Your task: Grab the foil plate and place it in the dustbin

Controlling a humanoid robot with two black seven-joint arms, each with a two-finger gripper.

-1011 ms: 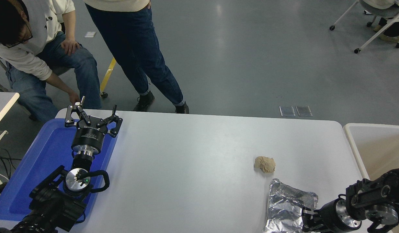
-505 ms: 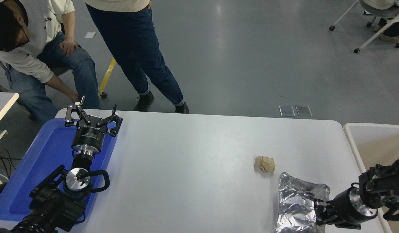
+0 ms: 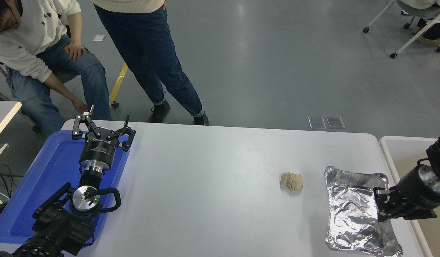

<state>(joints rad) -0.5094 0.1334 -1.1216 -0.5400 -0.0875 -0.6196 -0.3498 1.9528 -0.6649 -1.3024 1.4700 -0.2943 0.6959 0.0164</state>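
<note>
Start at your left: the left gripper point(image 3: 103, 129) is parked over the blue tray point(image 3: 38, 185), jaws spread apart and holding nothing, so it poses no hazard here.

Mid-counter point(image 3: 213, 178), the crumpled tan paper wad point(image 3: 291, 181) sits just left of the foil plate point(image 3: 352, 210). If the plate swings or drags on its way out, you could knock that soft ball along with it.

The foil plate is the real worry. It is thin, crinkled, shiny aluminium, rectangular with rounded corners and a rolled rim, held in the air near the counter's right edge. The right gripper point(image 3: 381, 205) has its jaws clamped on the plate's right rim, a one-sided hold. Foil this light will likely bend or tear at the pinch, and the far end may sag, scrape the counter or fold under.

Beyond it, the dustbin point(image 3: 393, 157) stands just past the counter's edge, its smooth off-white rim close to the plate. Carry too low and you could catch the plate's edge on that rim and strip it from the jaws.
</note>
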